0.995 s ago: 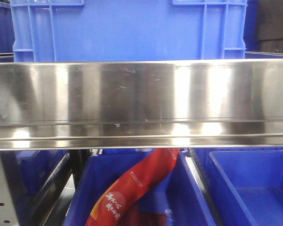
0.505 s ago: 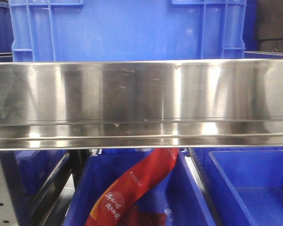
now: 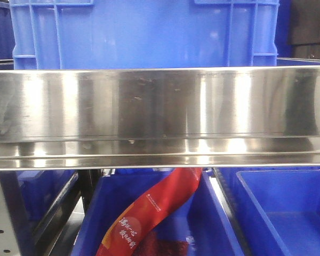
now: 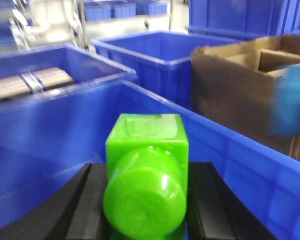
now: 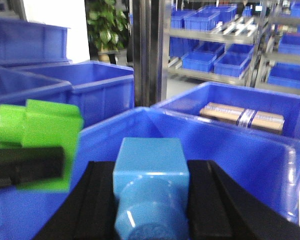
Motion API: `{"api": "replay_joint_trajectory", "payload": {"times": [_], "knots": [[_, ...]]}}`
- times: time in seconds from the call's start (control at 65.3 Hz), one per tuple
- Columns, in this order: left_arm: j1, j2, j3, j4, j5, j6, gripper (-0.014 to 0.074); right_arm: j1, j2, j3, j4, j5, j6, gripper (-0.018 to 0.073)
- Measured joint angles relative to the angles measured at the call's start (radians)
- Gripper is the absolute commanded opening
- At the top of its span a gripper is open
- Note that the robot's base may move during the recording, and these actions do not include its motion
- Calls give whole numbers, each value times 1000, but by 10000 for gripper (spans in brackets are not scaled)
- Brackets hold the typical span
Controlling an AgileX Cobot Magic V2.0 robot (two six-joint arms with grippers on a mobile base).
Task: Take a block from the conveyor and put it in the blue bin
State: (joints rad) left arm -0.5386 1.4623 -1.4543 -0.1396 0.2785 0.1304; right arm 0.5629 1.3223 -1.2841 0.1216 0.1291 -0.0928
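Note:
In the left wrist view my left gripper (image 4: pixel 148 175) is shut, with no block seen between its bright green fingers. It hangs over a blue bin (image 4: pixel 230 145). In the right wrist view my right gripper (image 5: pixel 151 172) is shut, with no block seen between its light blue fingers (image 5: pixel 151 155), above the same kind of blue bin (image 5: pixel 240 145). The green fingers (image 5: pixel 45 125) also show there at the left, with a black part of the gripper. The conveyor is out of view. The front view shows neither gripper.
A brown cardboard box (image 4: pixel 240 75) stands right of the bin, with more blue bins (image 4: pixel 155 55) behind. One bin holds a banded flat packet (image 5: pixel 242 116). A steel rail (image 3: pixel 160 114) crosses the front view, with a blue crate (image 3: pixel 144 32) above and a red packet (image 3: pixel 149 213) below.
Only the reflections on the steel rail shift a little in the front view; nothing else visibly moves there.

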Motion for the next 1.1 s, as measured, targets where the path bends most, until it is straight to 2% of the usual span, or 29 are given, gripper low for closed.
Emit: {"api": "replay_joint_trajectory", "payload": {"times": [0.107,0.168,0.184,0.245,0.291,0.321,0.413,0.475,0.658,0.903,1.102], "knots": [[0,25,-14,-5,7,0,344,0,61,-26,0,0,0,25],[0,31,-14,-6,11,0,459,0,82,-30,0,0,0,198],[0,31,-14,-6,11,0,474,0,85,-30,0,0,0,253],[0,33,-14,-6,11,0,508,-2,93,-32,0,0,0,378],[0,33,-14,-6,13,0,507,-6,100,-32,0,-2,2,438],[0,33,-14,-6,13,0,504,-14,102,-32,0,-1,2,448],[0,33,-16,-6,15,0,441,-34,104,-32,0,-1,2,398],[2,33,-16,-6,15,0,331,-49,102,-32,0,2,4,302],[18,33,-16,-6,15,0,-116,-61,77,-33,0,40,4,-166],[71,-42,13,-6,78,0,-111,-84,15,-8,0,87,6,-160],[84,-244,231,-20,-40,0,-111,-96,-157,169,0,30,6,-160]]}}
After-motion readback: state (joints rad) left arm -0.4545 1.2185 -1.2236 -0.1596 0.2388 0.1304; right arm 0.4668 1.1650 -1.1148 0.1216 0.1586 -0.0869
